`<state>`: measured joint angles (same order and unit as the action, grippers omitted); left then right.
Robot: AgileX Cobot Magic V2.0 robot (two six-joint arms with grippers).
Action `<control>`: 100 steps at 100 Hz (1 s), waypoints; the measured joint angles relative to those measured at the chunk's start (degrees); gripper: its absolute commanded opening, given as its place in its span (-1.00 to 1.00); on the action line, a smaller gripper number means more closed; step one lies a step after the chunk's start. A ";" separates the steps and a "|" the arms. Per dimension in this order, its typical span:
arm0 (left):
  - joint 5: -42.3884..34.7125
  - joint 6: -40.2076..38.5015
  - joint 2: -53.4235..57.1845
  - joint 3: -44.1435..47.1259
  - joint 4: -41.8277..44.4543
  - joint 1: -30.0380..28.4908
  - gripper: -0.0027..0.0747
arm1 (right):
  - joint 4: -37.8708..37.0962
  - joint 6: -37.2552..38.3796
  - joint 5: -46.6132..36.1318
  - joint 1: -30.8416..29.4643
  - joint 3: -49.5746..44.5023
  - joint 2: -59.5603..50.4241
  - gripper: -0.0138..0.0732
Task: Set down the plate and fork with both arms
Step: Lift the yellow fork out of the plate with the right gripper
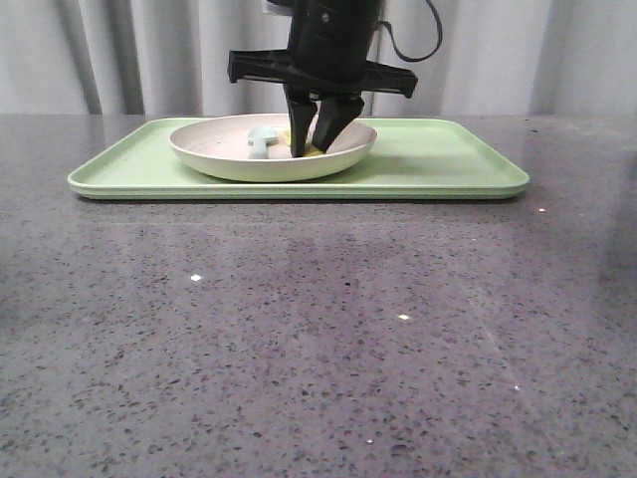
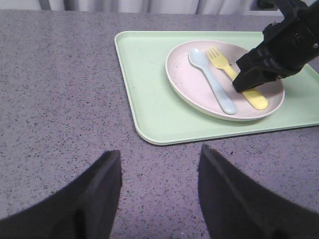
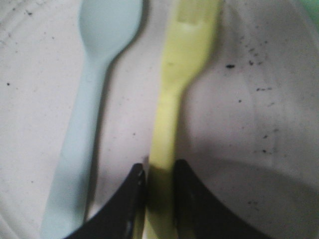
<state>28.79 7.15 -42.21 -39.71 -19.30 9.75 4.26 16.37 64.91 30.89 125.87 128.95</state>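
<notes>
The right gripper (image 1: 323,131) is down inside the plate (image 1: 214,154), its dark fingers (image 3: 199,209) on either side of the yellow fork (image 3: 172,109), low on the handle, and it is closing on the fork right now. In the right wrist view the handle runs straight between the two tips, with the tines pointing away from them. The fork lies in the plate beside a pale blue spoon (image 2: 212,79), the two side by side and nearly parallel, the spoon on the side toward the plate's middle. From the front, only a sliver of yellow (image 1: 307,149) shows between the fingers, with the spoon's end (image 1: 261,139) peeking above the plate rim to the left. The plate sits on a light-green tray (image 1: 448,164), left of the tray's middle, and the tray rests on a speckled grey table (image 1: 318,329). The left gripper (image 2: 159,194) hangs over bare table, well apart from the tray's near corner, its two fingers partly open with nothing between them.
</notes>
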 measured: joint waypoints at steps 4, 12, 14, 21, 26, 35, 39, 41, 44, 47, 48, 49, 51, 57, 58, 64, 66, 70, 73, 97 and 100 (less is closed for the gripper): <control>0.00 0.00 0.00 0.00 0.00 0.00 -0.02 | 0.00 0.00 0.00 0.00 0.00 0.11 -0.73; 0.00 0.00 0.00 0.00 0.00 0.00 -0.02 | 0.13 0.00 -0.07 0.00 0.00 0.11 -0.77; 0.00 0.09 0.00 0.00 0.00 0.00 -0.02 | 0.13 0.00 -0.07 0.00 0.00 0.11 -0.77; 0.00 0.09 0.00 0.00 0.00 0.00 -0.02 | 0.13 0.00 -0.07 0.00 0.00 0.11 -0.77; 0.00 0.09 0.00 0.00 0.00 0.00 -0.02 | 0.13 0.00 -0.07 0.00 0.00 0.11 -0.77; 0.00 0.09 0.00 0.00 0.00 0.00 -0.02 | 0.13 0.00 -0.07 0.00 0.00 0.11 -0.77; 0.00 0.09 0.00 0.00 0.00 0.00 -0.02 | 0.13 0.00 -0.07 0.00 0.00 -0.15 -0.77; 0.00 0.09 0.00 0.00 0.00 0.00 -0.02 | 0.13 0.00 -0.07 0.00 0.00 -0.28 -0.77; 0.00 0.09 0.00 0.00 0.00 0.00 -0.02 | 0.13 0.00 -0.07 0.00 0.00 -0.54 -0.77; 0.00 0.09 0.00 0.00 0.00 0.00 -0.02 | 0.13 0.00 -0.07 0.00 0.00 -1.05 -0.77; 0.00 0.09 0.00 0.00 0.00 0.00 -0.02 | 0.13 0.00 -0.07 0.00 0.00 -1.16 -0.77; 0.00 0.09 0.00 0.00 0.00 0.00 -0.02 | 0.13 0.00 -0.07 -0.12 0.00 -1.28 -0.77; 0.00 0.09 0.00 0.00 0.00 0.00 -0.02 | 0.13 0.00 0.05 -0.13 0.00 -1.60 -0.77; 0.00 0.09 0.00 0.00 0.00 0.00 -0.02 | 0.13 0.00 0.04 -0.61 0.00 -2.85 -0.77; 0.00 0.09 0.00 0.00 0.00 0.00 -0.02 | 0.13 0.00 0.18 -0.74 0.00 -3.03 -0.77; 0.00 0.09 0.00 0.00 0.00 0.00 -0.02 | 0.13 0.00 0.57 -1.57 0.00 -4.51 -0.77; 0.00 0.09 0.00 0.00 0.00 0.00 -0.02 | 0.13 0.00 0.72 -1.90 0.00 -4.98 -0.77; 0.00 0.09 0.00 0.00 0.00 0.00 -0.02 | 0.13 0.00 1.08 -2.51 0.00 -5.73 -0.77; 0.00 0.09 0.00 0.00 0.00 0.00 -0.02 | 0.13 0.00 1.39 -3.22 0.00 -6.43 -0.77; 0.00 0.09 0.00 0.00 0.00 0.00 -0.02 | 0.13 0.00 5.06 -8.68 0.36 -8.55 -0.77; 0.00 0.09 0.00 0.00 0.00 0.00 -0.02 | 0.13 0.00 5.63 -9.26 0.36 -8.55 -0.77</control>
<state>28.79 7.24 -42.21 -39.71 -19.30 9.75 4.39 16.37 70.54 21.64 126.22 120.40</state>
